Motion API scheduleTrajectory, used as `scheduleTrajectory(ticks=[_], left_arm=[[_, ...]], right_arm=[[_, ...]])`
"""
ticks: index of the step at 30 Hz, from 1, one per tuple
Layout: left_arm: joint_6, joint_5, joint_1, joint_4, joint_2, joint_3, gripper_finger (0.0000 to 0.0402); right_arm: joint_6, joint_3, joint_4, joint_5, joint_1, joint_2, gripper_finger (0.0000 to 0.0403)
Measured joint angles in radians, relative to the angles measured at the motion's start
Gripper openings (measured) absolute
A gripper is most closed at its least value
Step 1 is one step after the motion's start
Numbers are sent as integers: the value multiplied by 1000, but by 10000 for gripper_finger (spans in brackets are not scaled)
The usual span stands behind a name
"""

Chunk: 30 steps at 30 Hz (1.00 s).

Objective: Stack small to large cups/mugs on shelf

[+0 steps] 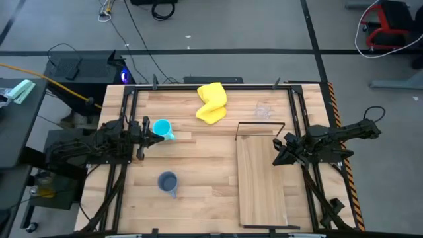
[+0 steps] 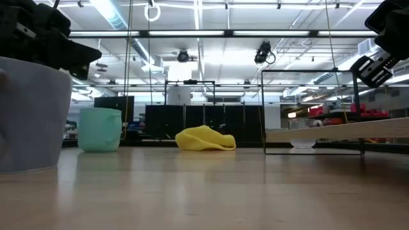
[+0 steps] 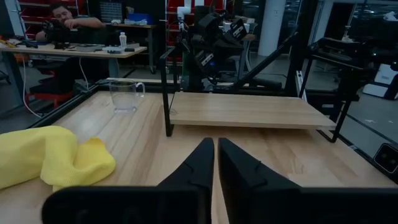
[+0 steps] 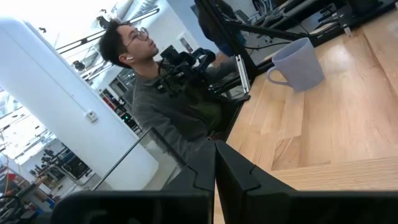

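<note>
The bright cyan mug (image 1: 162, 128) stands upright on its base at the table's left-middle and also shows in the low view (image 2: 100, 129). My left gripper (image 1: 147, 135) is shut, raised above the table just left of it (image 3: 216, 157). The grey-blue mug (image 1: 168, 182) stands nearer the front edge (image 4: 300, 61). The small clear glass (image 1: 264, 110) stands at the far right (image 3: 125, 96). The light-wood shelf (image 1: 261, 182) rests raised on its black wire frame (image 1: 260, 129). My right gripper (image 1: 277, 151) is shut above the shelf's right edge (image 4: 214, 158).
A crumpled yellow cloth (image 1: 211, 102) lies at the table's far middle, between the cyan mug and the glass. Black rails (image 1: 125, 99) run along the table's sides. A person (image 4: 155, 93) sits beyond the table's front edge. Bare planks (image 1: 205, 158) lie between the mugs and the shelf.
</note>
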Motion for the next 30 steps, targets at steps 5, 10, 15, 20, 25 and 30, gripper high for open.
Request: scheduleTrajectory(ticks=[5,10,15,20,25,30], left_arm=[[0,0,0,0,0,0,28],[0,0,0,0,0,0,35],[0,0,0,0,0,0,33],[0,0,0,0,0,0,26],[0,0,0,0,0,0,28],[0,0,0,0,0,0,36]], right_arm=[[0,0,0,0,0,0,16],[0,0,0,0,0,0,16],[0,0,0,0,0,0,16],[0,0,0,0,0,0,16],[0,0,0,0,0,0,16],[0,0,0,0,0,0,16]])
